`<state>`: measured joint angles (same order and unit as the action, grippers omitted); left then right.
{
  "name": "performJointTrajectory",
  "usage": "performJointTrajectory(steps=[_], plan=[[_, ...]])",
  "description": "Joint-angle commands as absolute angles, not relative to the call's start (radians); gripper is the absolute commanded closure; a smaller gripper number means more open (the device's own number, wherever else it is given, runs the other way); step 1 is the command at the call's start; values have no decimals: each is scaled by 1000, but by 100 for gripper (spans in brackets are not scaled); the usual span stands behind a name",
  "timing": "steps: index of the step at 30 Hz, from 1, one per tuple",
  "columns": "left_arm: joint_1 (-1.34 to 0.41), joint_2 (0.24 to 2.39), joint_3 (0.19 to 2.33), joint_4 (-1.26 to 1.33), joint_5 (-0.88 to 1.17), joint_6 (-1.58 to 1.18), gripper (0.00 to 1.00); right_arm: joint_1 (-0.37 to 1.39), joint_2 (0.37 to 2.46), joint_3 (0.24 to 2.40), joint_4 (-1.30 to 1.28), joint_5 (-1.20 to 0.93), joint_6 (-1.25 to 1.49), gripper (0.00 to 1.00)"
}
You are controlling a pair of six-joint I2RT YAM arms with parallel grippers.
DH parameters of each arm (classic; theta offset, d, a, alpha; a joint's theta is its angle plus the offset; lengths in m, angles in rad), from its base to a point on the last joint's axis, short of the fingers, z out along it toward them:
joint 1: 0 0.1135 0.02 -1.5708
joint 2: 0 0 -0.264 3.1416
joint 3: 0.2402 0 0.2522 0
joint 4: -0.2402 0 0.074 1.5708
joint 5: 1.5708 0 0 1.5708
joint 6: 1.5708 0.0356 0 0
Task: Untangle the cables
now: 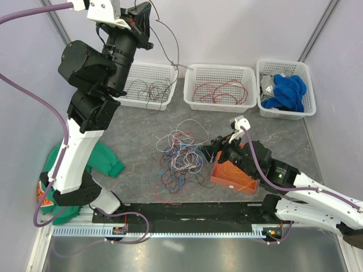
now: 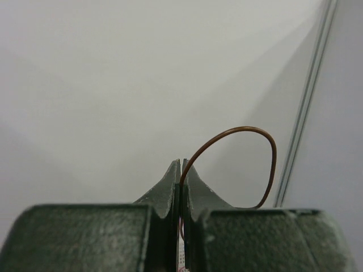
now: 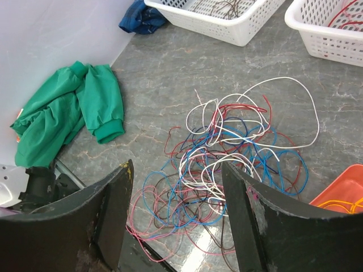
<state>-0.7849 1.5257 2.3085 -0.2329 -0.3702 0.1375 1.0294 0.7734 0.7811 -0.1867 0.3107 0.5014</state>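
Observation:
A tangle of cables (image 1: 181, 154) in blue, white, red, pink and dark brown lies on the grey table in front of the baskets. It also shows in the right wrist view (image 3: 227, 153). My left gripper (image 1: 148, 17) is raised high at the back left. It is shut on one dark brown cable (image 2: 249, 129), which loops out of the gripper (image 2: 181, 164). That cable (image 1: 174, 54) hangs down toward the left basket (image 1: 164, 68). My right gripper (image 1: 209, 152) hovers just right of the tangle, open and empty (image 3: 177, 167).
Three white baskets stand at the back: the left one holds brown wires, the middle one (image 1: 193, 102) red wires, the right one (image 1: 309, 85) blue and grey cloth. An orange tray (image 1: 221, 173) with yellow wires sits under my right arm. A green cloth (image 1: 105, 158) lies at the left.

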Motion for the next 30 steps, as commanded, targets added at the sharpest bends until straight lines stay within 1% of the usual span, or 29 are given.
performJointTrajectory(steps=[1,4,7,10,11,12,17,22,30], plan=[[-782,1549,2365,-135,-436,264,98,1028,802,761,-123,285,495,28],[-769,1580,2347,-75,-480,342,98,1028,798,747,-120,284,508,29],[-698,1614,2318,-78,-469,318,98,1028,781,739,-124,285,509,29],[-565,1652,2313,-147,-404,158,98,1029,775,759,-150,301,491,28],[-530,1663,2313,-188,-359,59,98,1028,778,768,-158,304,483,29],[-461,1680,2313,-208,-332,19,98,1028,778,787,-172,322,476,28],[-318,1793,2325,-219,-233,-113,98,1026,795,827,-181,351,434,29],[-238,1907,2421,-181,-189,-163,98,1025,842,861,-172,392,400,28],[-114,2098,2368,-32,-114,-256,98,989,949,905,-167,387,373,28]])
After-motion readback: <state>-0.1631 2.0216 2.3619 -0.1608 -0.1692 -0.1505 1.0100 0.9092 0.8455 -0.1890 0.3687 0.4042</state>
